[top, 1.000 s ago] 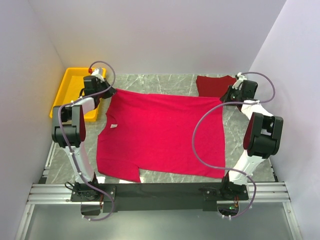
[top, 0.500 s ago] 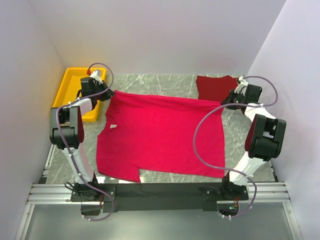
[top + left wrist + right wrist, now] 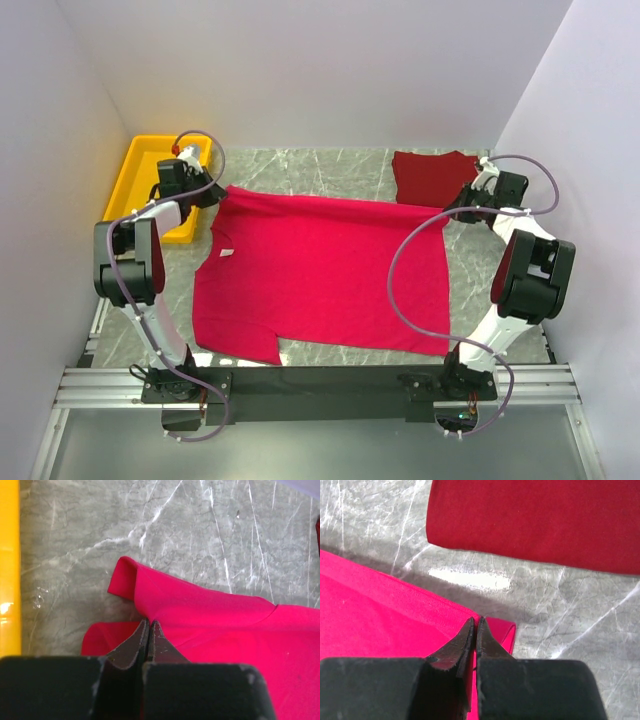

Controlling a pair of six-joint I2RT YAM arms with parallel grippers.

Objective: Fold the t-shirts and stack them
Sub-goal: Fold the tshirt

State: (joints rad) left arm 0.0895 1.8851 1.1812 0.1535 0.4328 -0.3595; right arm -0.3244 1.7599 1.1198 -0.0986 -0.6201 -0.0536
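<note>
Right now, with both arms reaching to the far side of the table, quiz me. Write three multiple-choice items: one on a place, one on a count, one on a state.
1. The yellow tray sits at the table's: A far left; B far right; C near middle.
2. Shirts in view: A one; B two; C three.
3. The left gripper is: A open over bare table; B shut on the pink shirt; C shut on the tray.

1 A: it lies along the left wall.
2 B: the pink shirt is spread out and a dark red shirt lies behind it.
3 B: its fingers pinch pink cloth in the left wrist view.
</note>
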